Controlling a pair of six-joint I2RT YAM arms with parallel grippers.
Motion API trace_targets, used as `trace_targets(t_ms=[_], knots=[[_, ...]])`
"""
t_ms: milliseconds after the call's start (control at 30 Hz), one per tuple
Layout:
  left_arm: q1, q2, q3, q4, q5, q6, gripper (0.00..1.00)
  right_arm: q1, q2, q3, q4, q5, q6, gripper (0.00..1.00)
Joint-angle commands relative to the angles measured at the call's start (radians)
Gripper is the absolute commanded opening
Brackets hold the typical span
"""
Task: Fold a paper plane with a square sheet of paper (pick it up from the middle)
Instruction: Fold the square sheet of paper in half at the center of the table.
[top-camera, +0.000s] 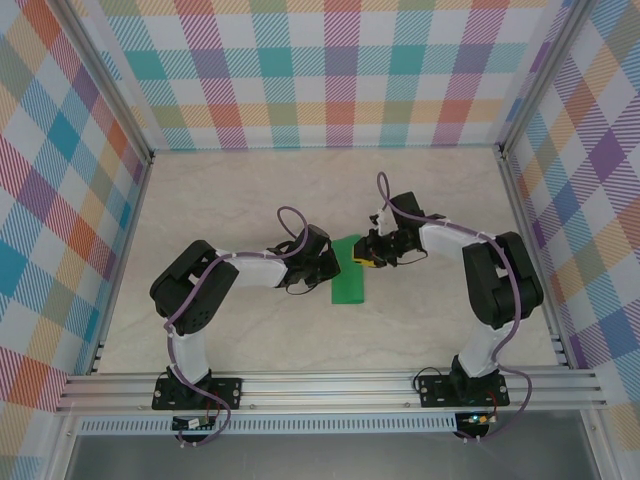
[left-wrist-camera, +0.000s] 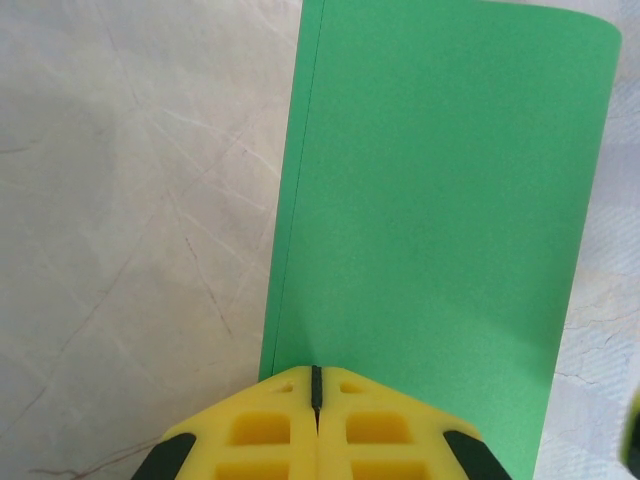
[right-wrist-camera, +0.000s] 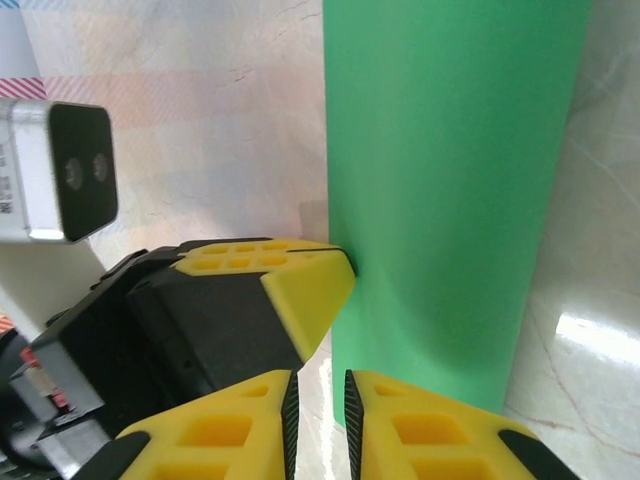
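Note:
The square sheet of paper (top-camera: 350, 285) lies on the table folded into a long bright-green strip, running away from the arms. In the left wrist view the paper (left-wrist-camera: 440, 200) shows a doubled left edge. My left gripper (left-wrist-camera: 316, 375) is shut, its tips set on the strip just inside that edge. From the top, the left gripper (top-camera: 334, 268) meets the strip's left side. My right gripper (top-camera: 361, 262) hovers over the far end. In the right wrist view the right gripper (right-wrist-camera: 320, 385) keeps a narrow gap with nothing clamped, beside the paper (right-wrist-camera: 450, 180). The left gripper's fingers (right-wrist-camera: 310, 290) touch the paper's edge.
The pale marbled table (top-camera: 250, 190) is walled by plaid panels on three sides. An aluminium rail (top-camera: 330, 385) carrying both arm bases runs along the near edge. The left wrist's camera box (right-wrist-camera: 60, 170) sits close to my right gripper.

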Motion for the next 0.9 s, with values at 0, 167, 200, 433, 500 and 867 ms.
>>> trace_targets(t_ms=[0, 167, 200, 433, 500, 867], knots=[[0.004, 0.004, -0.038, -0.077, -0.02, 0.005, 0.03, 0.0, 0.038, -0.022, 0.043, -0.04, -0.022, 0.21], [0.004, 0.004, -0.038, -0.081, -0.021, 0.008, 0.03, -0.009, 0.079, -0.049, 0.076, -0.044, -0.028, 0.19], [0.004, 0.005, -0.037, -0.081, -0.02, 0.01, 0.03, -0.013, 0.089, -0.06, 0.087, -0.046, -0.027, 0.18], [0.003, 0.014, -0.036, -0.084, -0.017, 0.012, 0.02, -0.032, 0.123, -0.132, 0.148, -0.052, -0.04, 0.18], [0.002, 0.015, -0.038, -0.085, -0.014, 0.012, 0.03, -0.042, 0.13, -0.148, 0.162, -0.054, -0.041, 0.18], [0.003, 0.019, -0.037, -0.088, -0.009, 0.015, 0.03, -0.051, -0.033, -0.171, 0.153, -0.15, -0.057, 0.19]])
